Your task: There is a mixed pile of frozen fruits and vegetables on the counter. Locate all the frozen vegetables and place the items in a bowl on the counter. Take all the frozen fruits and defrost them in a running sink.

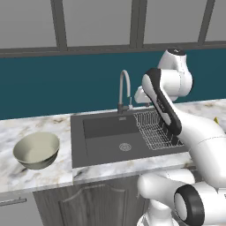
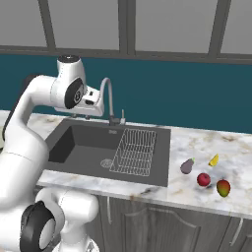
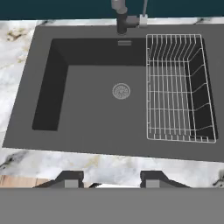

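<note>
Empty pincer (image 3: 111,178), part-open, is hovering over the sink (image 3: 87,109); from the sink's right the fruits (image 2: 204,179) are risking confusion with the eggplant (image 2: 187,166).

Both base cameras sit behind the arm, one on each side, looking forward and down at the sink (image 1: 119,139) in the bench (image 2: 197,194). The hand camera looks straight down on that same sink (image 3: 100,109) from close above.
</note>
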